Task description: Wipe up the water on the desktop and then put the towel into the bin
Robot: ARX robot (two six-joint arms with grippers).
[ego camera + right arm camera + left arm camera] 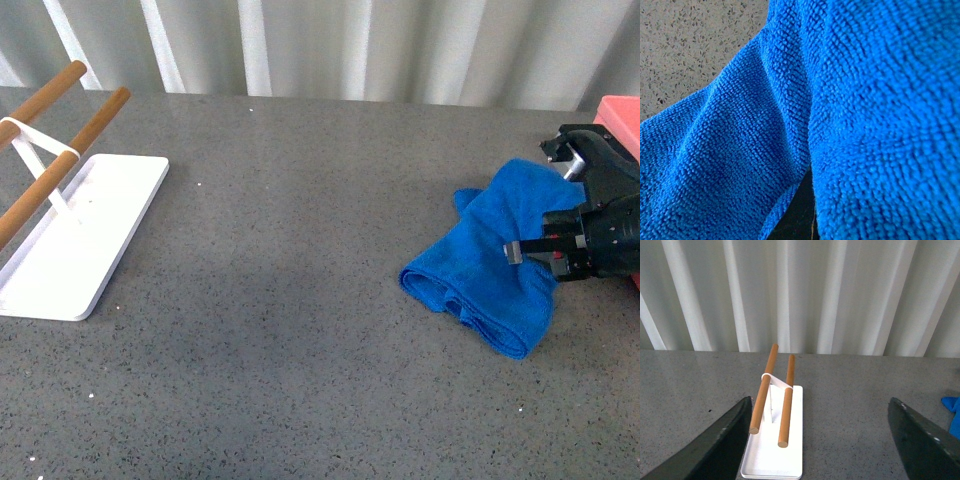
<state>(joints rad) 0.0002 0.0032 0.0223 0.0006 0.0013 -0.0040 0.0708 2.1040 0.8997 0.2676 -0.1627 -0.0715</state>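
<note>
The bright blue towel [490, 262] lies bunched on the dark grey desktop [300, 280] at the right. My right gripper [530, 247] is shut on the towel's right side, low over the desktop. In the right wrist view the towel [840, 110] fills nearly the whole picture, with a patch of desktop [685, 45] in one corner; the jaws are hidden by cloth. A corner of the salmon-pink bin [622, 112] shows at the far right edge, behind the right arm. My left gripper [820, 440] is open and empty, above the desktop, and is out of the front view.
A flat white tray [80, 245] with two wooden rods [60, 160] stands at the left; it also shows in the left wrist view [775, 450]. A white corrugated wall [350, 45] runs along the desktop's far edge. A blue towel edge [954, 415] shows in the left wrist view.
</note>
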